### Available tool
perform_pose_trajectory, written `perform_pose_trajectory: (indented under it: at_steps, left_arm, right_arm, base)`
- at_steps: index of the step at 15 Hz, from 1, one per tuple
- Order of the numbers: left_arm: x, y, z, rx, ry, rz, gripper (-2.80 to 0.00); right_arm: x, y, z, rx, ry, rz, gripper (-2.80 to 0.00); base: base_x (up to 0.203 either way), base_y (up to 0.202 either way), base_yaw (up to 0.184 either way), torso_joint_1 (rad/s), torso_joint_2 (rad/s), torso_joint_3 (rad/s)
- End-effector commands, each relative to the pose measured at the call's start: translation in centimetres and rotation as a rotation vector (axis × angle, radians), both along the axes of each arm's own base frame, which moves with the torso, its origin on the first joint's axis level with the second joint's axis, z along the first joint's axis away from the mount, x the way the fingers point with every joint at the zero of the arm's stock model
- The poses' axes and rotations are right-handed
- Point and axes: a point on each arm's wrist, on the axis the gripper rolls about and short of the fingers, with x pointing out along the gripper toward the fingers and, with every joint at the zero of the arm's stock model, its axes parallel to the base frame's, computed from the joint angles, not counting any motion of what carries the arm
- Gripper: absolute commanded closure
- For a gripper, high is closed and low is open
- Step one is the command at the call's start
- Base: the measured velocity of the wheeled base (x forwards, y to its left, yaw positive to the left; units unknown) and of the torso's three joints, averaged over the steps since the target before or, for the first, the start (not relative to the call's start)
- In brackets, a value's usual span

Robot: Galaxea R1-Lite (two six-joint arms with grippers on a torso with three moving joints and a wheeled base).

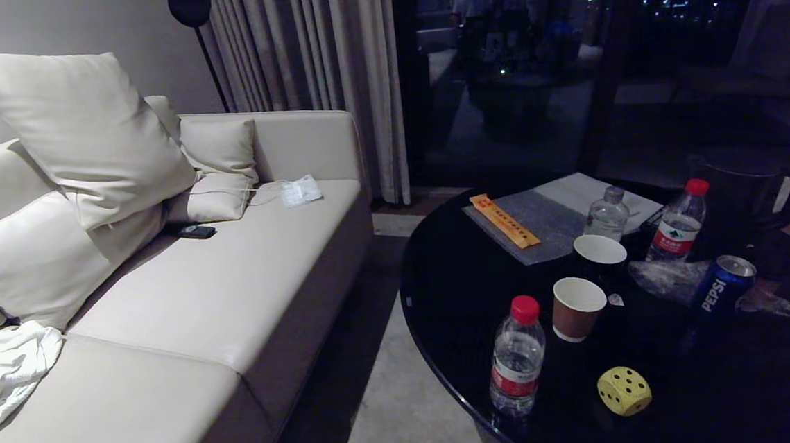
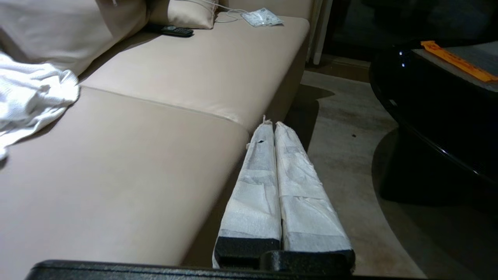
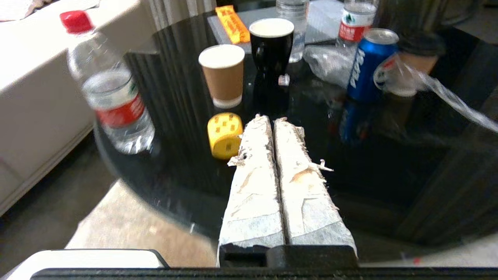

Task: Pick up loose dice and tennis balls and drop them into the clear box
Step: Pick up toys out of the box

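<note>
One yellow die with dark pips sits near the front rim of the round black table; it shows again in the right wrist view. My right gripper hovers well above the table, short of this die, shut and holding nothing. My left gripper is shut too, empty, hanging over the floor between the sofa and the table. No arm shows in the head view. The tennis balls and the clear box are out of view.
On the table stand two red-capped water bottles, a brown paper cup, a black cup, a Pepsi can and crumpled clear plastic. A beige sofa with pillows fills the left.
</note>
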Motion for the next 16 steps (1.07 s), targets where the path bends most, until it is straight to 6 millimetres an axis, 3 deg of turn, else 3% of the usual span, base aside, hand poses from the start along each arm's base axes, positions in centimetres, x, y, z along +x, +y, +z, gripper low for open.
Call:
perform_pose_trajectory:
  at_steps: [1, 6, 16]
  left_arm:
    - [0.02, 0.01, -0.05, -0.003, 0.004, 0.003, 0.0]
    - [0.02, 0.01, -0.03, -0.008, 0.002, 0.003, 0.0]
    - [0.02, 0.01, -0.03, -0.011, 0.002, 0.004, 0.0]
  right_arm:
    - [0.01, 0.0, 0.0, 0.0, 0.002, 0.0, 0.0]
    - [0.01, 0.0, 0.0, -0.001, 0.002, 0.0, 0.0]
    - [0.0, 0.03, -0.01, -0.025, 0.004, 0.015, 0.0]
  base:
    - [-0.148, 0.0, 0.002, 0.002, 0.01, 0.002]
    - [-0.019, 0.0, 0.0, 0.001, 0.0, -0.027]
    - [0.0, 0.0, 0.0, 0.003, 0.0, -0.185]
